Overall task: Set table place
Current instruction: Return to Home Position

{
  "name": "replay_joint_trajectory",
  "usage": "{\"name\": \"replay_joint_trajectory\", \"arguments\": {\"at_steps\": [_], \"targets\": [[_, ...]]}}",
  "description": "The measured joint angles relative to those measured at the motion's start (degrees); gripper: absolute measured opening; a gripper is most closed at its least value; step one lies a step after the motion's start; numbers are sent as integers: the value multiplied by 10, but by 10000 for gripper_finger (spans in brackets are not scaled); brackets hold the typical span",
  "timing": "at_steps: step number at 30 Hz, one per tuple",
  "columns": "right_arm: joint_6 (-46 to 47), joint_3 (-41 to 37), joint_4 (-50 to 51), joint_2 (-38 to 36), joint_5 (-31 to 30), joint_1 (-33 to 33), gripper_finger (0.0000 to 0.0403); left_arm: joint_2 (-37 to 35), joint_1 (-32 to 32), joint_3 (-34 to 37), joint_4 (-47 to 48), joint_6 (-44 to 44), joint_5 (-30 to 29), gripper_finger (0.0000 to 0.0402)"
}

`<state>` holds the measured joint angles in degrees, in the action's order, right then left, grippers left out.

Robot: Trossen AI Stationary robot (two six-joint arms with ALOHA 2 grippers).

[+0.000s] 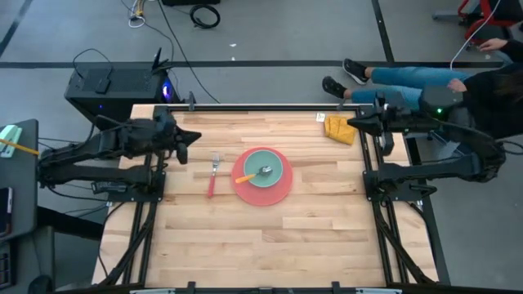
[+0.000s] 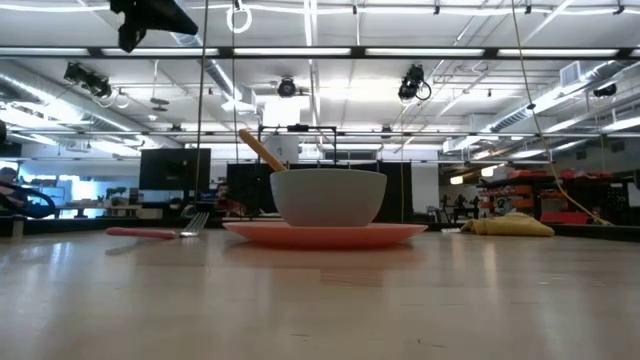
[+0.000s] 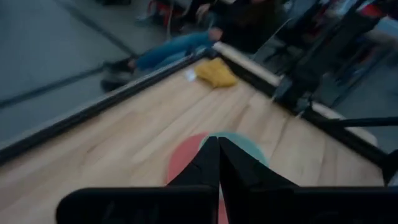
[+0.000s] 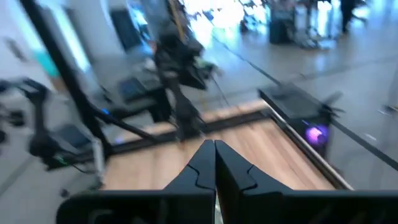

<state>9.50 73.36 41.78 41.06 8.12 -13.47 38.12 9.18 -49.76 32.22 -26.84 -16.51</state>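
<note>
While both arms hang up near the far corners of the table [image 1: 286, 245], we can see the whole place setting sitting mid-table. The pink plate [image 1: 265, 198] lies flat around the centre, and the pale-teal bowl [image 1: 271, 162] sits upright on top of it. The orange-handled spoon [image 1: 252, 175] rests inside the bowl, handle poking out over the rim toward the left arm's side. The red-handled fork [image 1: 212, 175] lies flat on the wood just beside the plate on that same side, not touching it, tines aimed at the far edge. The left gripper [image 1: 194, 137] hovers over the far left part of the table, well apart from the fork, and its wrist view shows its fingers [image 3: 202, 171] pressed together with nothing between them. The right gripper [image 1: 351, 124] is at the far right edge, near a crumpled yellow cloth [image 1: 340, 131], and its fingers [image 4: 199, 168] are likewise pinched together on nothing. We also spot a person in jeans [image 1: 409, 77] on the floor beyond the far edge.
</note>
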Motion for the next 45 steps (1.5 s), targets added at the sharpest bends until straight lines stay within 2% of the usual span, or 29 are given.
{"name": "replay_joint_trajectory", "arguments": {"at_steps": [5,8,11,14,24,32,34,40,45], "targets": [[25,-116,-142,-63,64,0,4,-74,18,108,-100,16,49,7],[37,-171,-201,-97,71,0,5,-131,37,168,-160,6,88,8],[41,-206,-210,-134,72,0,3,-184,54,211,-192,-6,123,5],[38,-225,-210,-172,72,0,4,-229,64,238,-191,4,148,9],[24,-264,-217,-279,54,0,4,-381,88,258,-159,98,153,10],[23,-325,-286,-306,50,0,2,-380,87,263,-139,105,168,8],[24,-345,-305,-306,50,0,3,-379,86,268,-160,106,171,12],[21,-403,-381,-306,55,0,4,-379,86,329,-236,112,177,5],[6,-450,-446,-306,65,0,3,-379,87,385,-265,88,188,14]]}}
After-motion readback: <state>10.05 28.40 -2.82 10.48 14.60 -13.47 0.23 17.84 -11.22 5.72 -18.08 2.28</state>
